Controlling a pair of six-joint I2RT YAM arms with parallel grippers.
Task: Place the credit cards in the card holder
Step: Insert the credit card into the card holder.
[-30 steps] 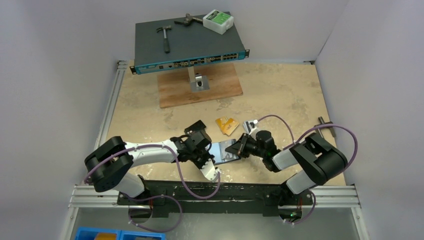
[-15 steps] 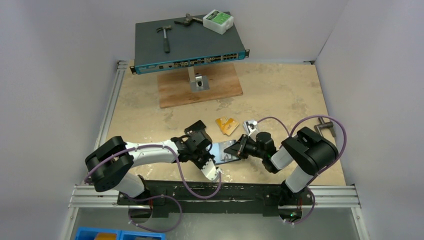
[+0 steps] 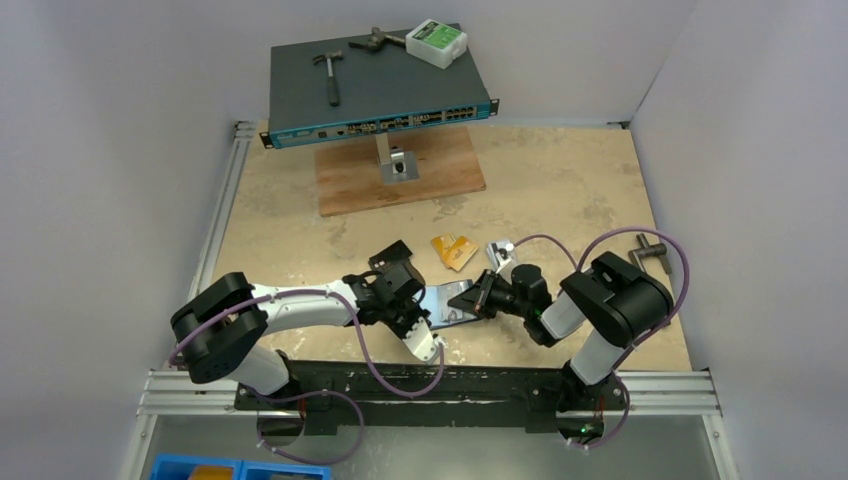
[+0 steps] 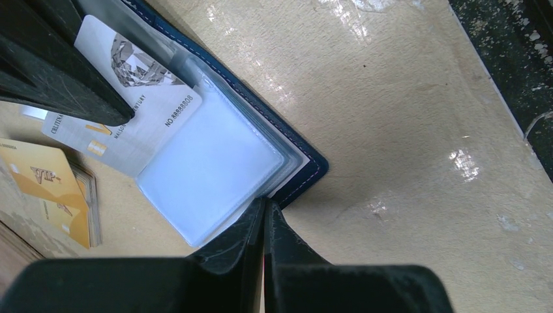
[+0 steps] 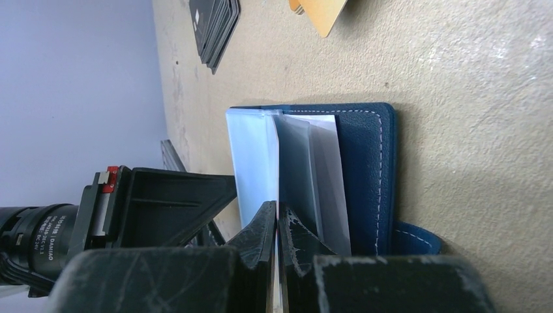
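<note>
The navy card holder (image 3: 450,301) lies open on the table between my two grippers, its clear sleeves (image 4: 215,156) fanned out. My left gripper (image 4: 264,207) is shut on the edge of one sleeve, holding it lifted. My right gripper (image 5: 278,218) is shut on a silver-grey credit card (image 4: 140,107) with a diamond print, which sits partly inside a sleeve. A small stack of orange-gold cards (image 3: 453,250) lies just beyond the holder, also visible as the orange cards (image 4: 55,195). A stack of black cards (image 5: 215,23) lies farther off on the table.
At the back, a network switch (image 3: 375,90) on a stand over a wooden board (image 3: 400,180) carries a hammer (image 3: 328,72) and a white box (image 3: 437,42). A small metal tool (image 3: 650,245) lies at the right edge, and the black rail (image 3: 430,385) runs along the near edge.
The left jaws have closed the last bit onto the sleeve. The right arm's elbow has swung left and back, while its gripper has stayed at the holder.
</note>
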